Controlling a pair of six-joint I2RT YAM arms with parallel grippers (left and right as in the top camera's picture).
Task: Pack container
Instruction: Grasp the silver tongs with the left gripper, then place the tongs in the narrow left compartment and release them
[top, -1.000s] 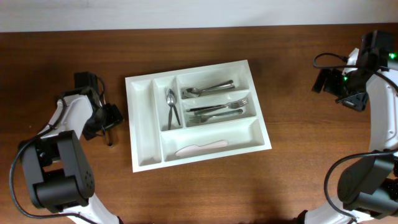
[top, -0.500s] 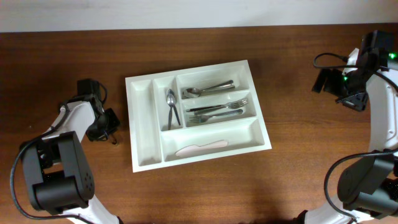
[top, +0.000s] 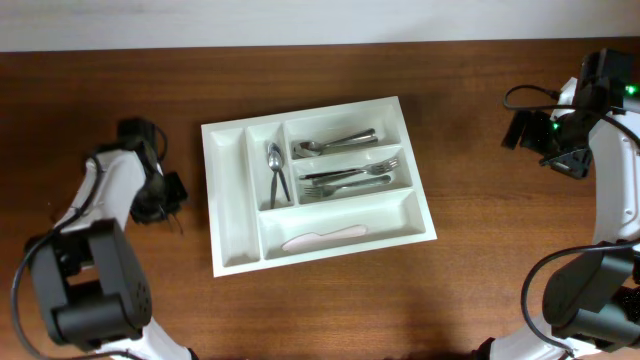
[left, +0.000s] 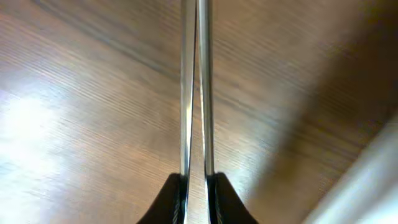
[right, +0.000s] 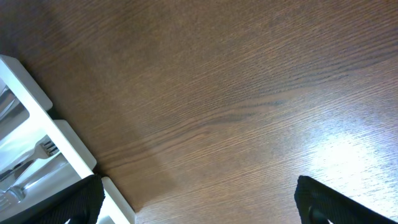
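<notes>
Our left gripper (left: 196, 186) is closed on two thin metal utensils (left: 204, 87), just left of the container (top: 228, 200). The right gripper (right: 199, 202) stands wide open and empty. We fear the pair may slip or twist apart and miss its compartment.

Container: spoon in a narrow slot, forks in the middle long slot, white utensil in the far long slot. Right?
No. Overhead view shows the white utensil in the near long slot of the container. The spoon and forks are right.
</notes>
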